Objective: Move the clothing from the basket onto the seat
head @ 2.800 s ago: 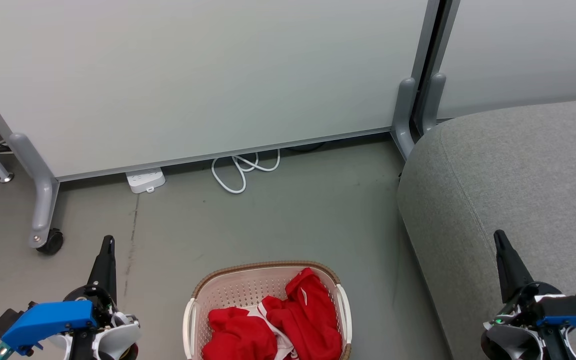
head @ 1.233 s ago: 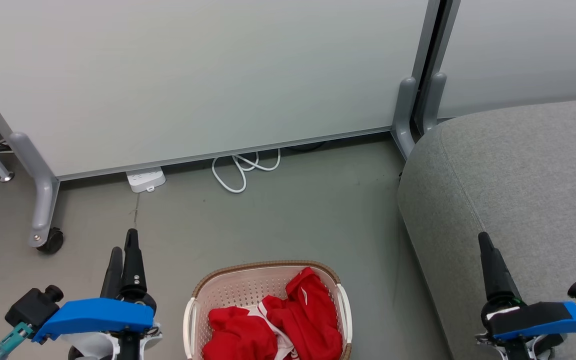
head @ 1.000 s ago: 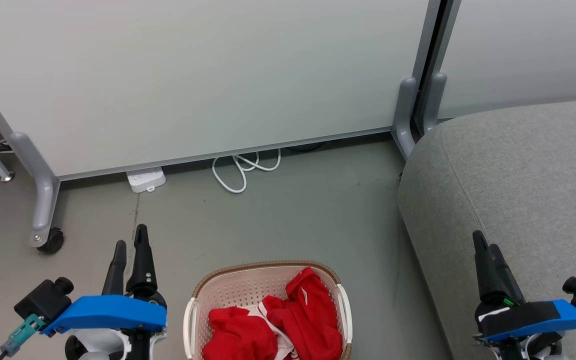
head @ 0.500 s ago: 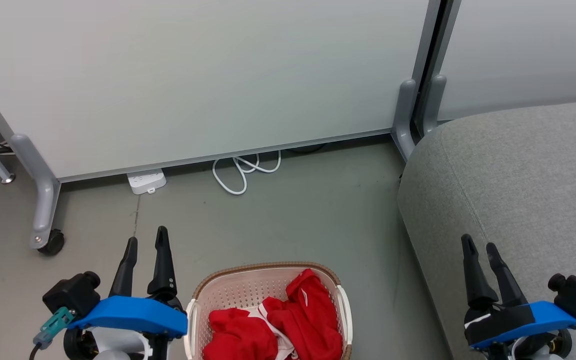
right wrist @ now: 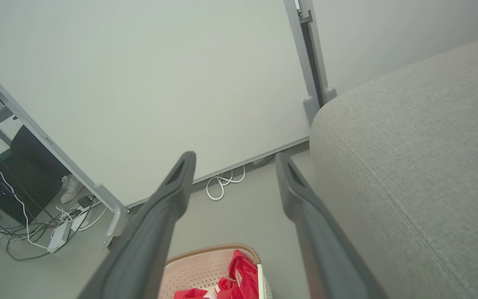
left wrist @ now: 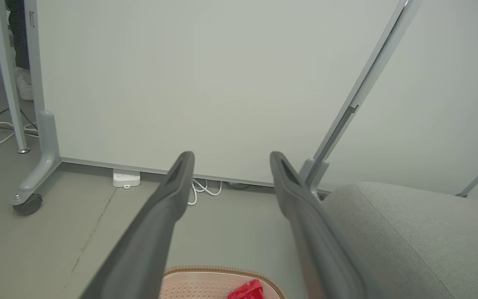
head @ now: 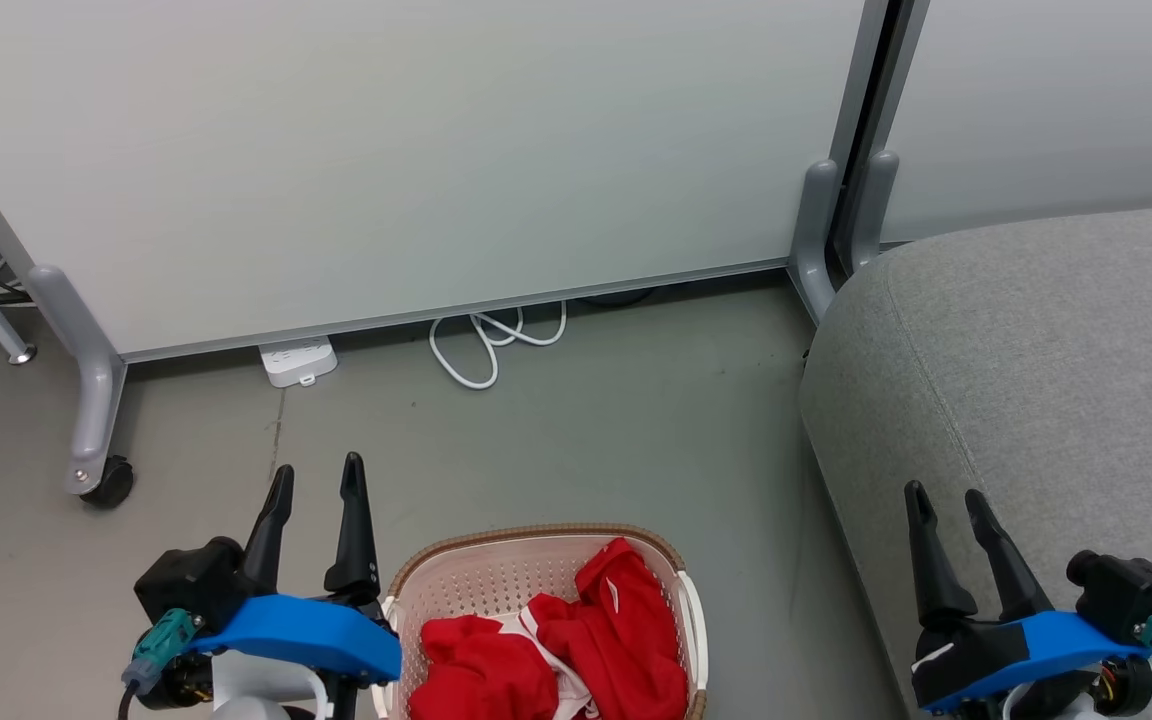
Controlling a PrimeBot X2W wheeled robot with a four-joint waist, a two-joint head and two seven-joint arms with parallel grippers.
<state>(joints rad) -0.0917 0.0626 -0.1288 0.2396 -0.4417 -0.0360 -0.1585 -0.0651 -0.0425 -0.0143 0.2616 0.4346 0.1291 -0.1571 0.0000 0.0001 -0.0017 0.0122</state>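
Red clothing (head: 556, 660) in the laundry basket (head: 506, 545): likely soft and light, best pinched at a raised fold; both grippers' fingers spread wide, empty.

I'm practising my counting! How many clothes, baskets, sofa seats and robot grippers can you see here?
Red clothes: 2
Basket: 1
Sofa seat: 1
Grippers: 2, the left gripper and the right gripper
Total: 6

Head overhead, wrists low, sharing basket (head: 536, 531)
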